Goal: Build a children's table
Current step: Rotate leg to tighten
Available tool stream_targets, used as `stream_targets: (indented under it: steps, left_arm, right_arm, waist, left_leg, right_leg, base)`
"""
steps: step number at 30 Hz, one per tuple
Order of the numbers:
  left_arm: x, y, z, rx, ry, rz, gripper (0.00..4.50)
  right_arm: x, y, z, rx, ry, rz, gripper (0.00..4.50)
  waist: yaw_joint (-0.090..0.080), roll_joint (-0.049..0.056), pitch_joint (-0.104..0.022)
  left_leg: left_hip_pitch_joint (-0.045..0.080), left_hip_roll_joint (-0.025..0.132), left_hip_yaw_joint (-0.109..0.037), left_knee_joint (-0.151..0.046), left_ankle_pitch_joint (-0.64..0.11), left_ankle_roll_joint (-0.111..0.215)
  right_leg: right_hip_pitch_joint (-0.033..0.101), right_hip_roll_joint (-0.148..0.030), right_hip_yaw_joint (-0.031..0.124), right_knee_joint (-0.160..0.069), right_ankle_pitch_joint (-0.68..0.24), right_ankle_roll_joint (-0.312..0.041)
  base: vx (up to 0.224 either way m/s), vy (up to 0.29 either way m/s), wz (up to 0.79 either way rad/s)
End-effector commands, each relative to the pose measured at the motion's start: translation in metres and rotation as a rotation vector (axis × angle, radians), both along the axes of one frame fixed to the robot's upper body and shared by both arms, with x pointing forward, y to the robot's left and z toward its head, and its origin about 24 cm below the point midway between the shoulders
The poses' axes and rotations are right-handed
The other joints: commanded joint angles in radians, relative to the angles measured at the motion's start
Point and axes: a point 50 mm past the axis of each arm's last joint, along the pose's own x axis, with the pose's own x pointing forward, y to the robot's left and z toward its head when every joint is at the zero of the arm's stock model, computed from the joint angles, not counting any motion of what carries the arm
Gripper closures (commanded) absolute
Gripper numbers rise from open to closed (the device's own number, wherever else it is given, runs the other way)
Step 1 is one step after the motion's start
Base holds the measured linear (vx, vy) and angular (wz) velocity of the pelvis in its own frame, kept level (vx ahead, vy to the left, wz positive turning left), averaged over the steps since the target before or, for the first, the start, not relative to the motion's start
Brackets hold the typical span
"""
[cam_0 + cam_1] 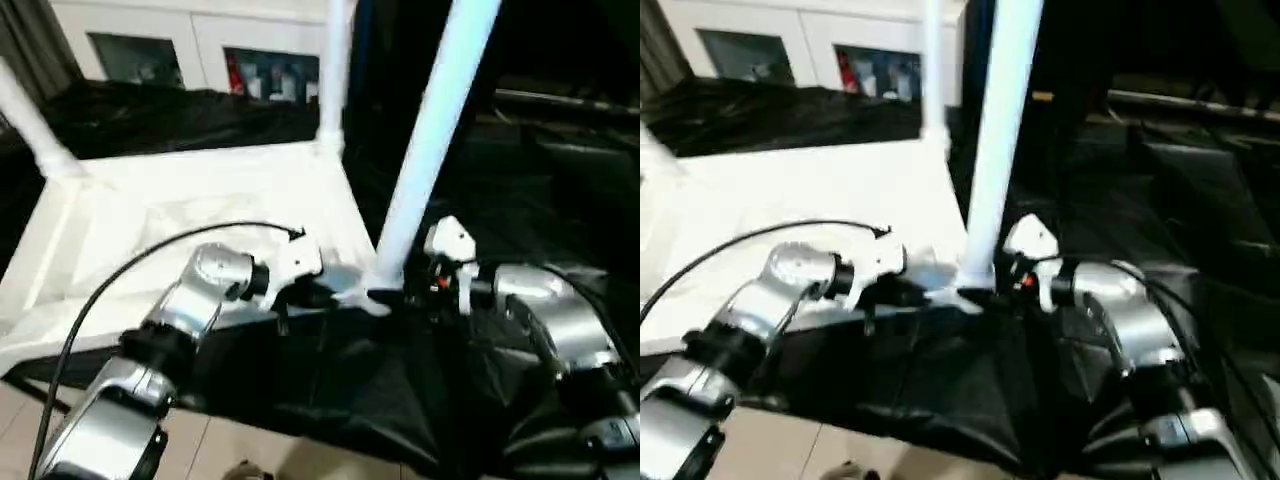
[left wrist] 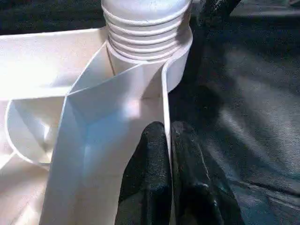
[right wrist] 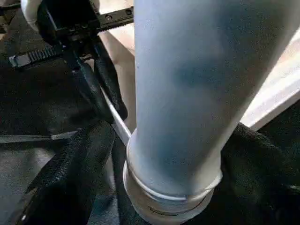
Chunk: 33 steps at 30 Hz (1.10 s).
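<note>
left end effector (image 2: pixel 168 140) pinches the white ribbed plastic tabletop (image 1: pixel 200 210) rim; right end effector (image 3: pixel 159 140) gapes around the upright white tubular leg (image 1: pixel 425 150).

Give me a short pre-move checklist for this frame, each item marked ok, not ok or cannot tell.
1. Left gripper pinching the tabletop rim: ok.
2. Right gripper open around the near leg: ok, fingers straddle it.
3. Near leg upright in its corner socket: ok.
4. Near leg fully seated: cannot tell.
5. Far legs standing: ok.
6. Fourth leg fitted: cannot tell.
</note>
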Motion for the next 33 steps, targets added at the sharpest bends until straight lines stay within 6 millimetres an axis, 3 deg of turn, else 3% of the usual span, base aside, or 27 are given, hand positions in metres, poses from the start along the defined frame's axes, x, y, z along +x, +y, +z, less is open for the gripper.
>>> stream_targets:
  steps: [1,15,24,27,28,30,32,33]
  left_arm:
    - [0.0,-0.012,0.015,-0.057,-0.054,-0.062,4.5]
    - [-0.001,-0.01,0.014,-0.05,-0.056,-0.04,4.5]
    - [0.0,-0.007,0.013,-0.044,-0.064,-0.02,4.5]
    - [0.001,-0.006,0.012,-0.049,-0.065,0.009,4.5]
    - [0.006,-0.007,0.011,-0.045,-0.069,0.064,4.5]
    - [0.009,-0.007,0.01,-0.043,-0.063,0.114,4.5]
    - [0.021,-0.014,0.01,-0.084,-0.025,0.257,4.5]
    - [0.021,-0.014,0.01,-0.084,-0.025,0.257,4.5]
  right_arm:
    - [-0.004,0.001,-0.004,-0.017,0.022,0.022,0.68]
    - [0.0,0.007,-0.015,-0.034,0.038,-0.013,1.79]
    - [0.003,0.009,-0.02,-0.065,0.022,-0.015,1.86]
    - [0.006,0.008,-0.023,-0.05,0.026,-0.064,1.86]
    - [0.011,0.006,-0.026,-0.023,0.039,-0.157,1.86]
    - [0.014,0.005,-0.029,-0.004,0.058,-0.224,1.86]
    - [0.019,0.006,-0.044,0.054,0.133,-0.428,1.86]
    - [0.019,0.006,-0.044,0.054,0.133,-0.428,1.86]
  waist:
    - [-0.005,0.0,-0.074]
    - [-0.008,-0.002,-0.074]
    - [-0.012,-0.007,-0.072]
    - [-0.014,-0.006,-0.073]
    - [-0.016,-0.006,-0.073]
    - [-0.022,-0.006,-0.07]
    - [-0.027,-0.006,-0.068]
    - [-0.03,-0.006,-0.068]
  left_leg:
    - [0.014,0.03,-0.002,-0.057,-0.072,0.089]
    - [0.013,0.027,-0.003,-0.056,-0.095,0.063]
    - [0.011,0.026,-0.003,-0.055,-0.106,0.06]
    - [0.011,0.026,-0.003,-0.054,-0.102,0.06]
    - [0.011,0.025,-0.003,-0.054,-0.106,0.059]
    - [0.013,0.023,-0.004,-0.058,-0.124,0.045]
    - [0.015,0.023,-0.003,-0.06,-0.141,0.03]
    - [0.015,0.022,-0.002,-0.06,-0.146,0.025]
  right_leg:
    - [0.063,-0.048,0.041,-0.046,0.136,-0.293]
    - [0.064,-0.048,0.042,-0.046,0.091,-0.281]
    - [0.062,-0.049,0.043,-0.048,0.035,-0.266]
    - [0.062,-0.048,0.043,-0.047,0.043,-0.269]
    - [0.061,-0.049,0.043,-0.046,0.042,-0.271]
    - [0.06,-0.05,0.041,-0.053,-0.01,-0.267]
    - [0.058,-0.048,0.043,-0.057,-0.051,-0.261]
    - [0.057,-0.047,0.043,-0.058,-0.063,-0.261]
  base:
    - [0.0,0.0,0.0]
    - [0.0,0.0,0.0]
    - [0.0,0.0,0.0]
    - [0.0,0.0,0.0]
    - [0.0,0.0,0.0]
    - [0.0,0.0,0.0]
    - [0.0,0.0,0.0]
    - [0.0,0.0,0.0]
